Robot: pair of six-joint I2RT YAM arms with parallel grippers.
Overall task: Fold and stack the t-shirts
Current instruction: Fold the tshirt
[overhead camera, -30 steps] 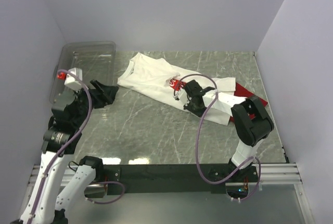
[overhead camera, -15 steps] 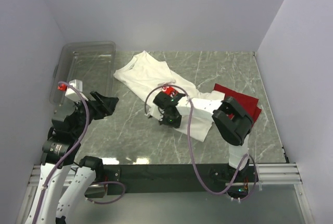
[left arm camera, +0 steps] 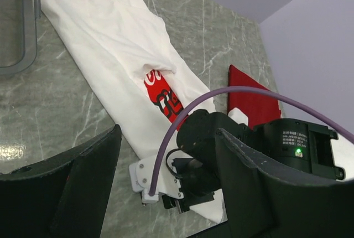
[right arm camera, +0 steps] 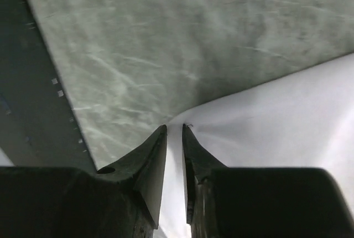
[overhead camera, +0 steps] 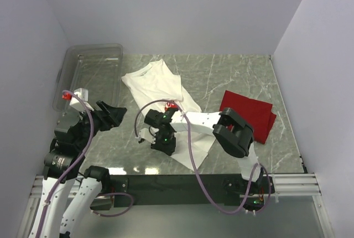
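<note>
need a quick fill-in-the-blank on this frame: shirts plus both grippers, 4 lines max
1. The white t-shirt has a ___ chest print.
2. In the top view, the red t-shirt lies to the ___ of the white one.
3. The left gripper hovers above the table with jaws ___.
4. The right gripper pinches the ___ t-shirt's edge.
Missing words: red; right; open; white.

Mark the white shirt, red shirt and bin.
white shirt [overhead camera: 157, 80]: top view, upper body just below the collar.
red shirt [overhead camera: 249, 113]: top view, middle of the cloth.
bin [overhead camera: 94, 74]: top view, bare floor inside.
</note>
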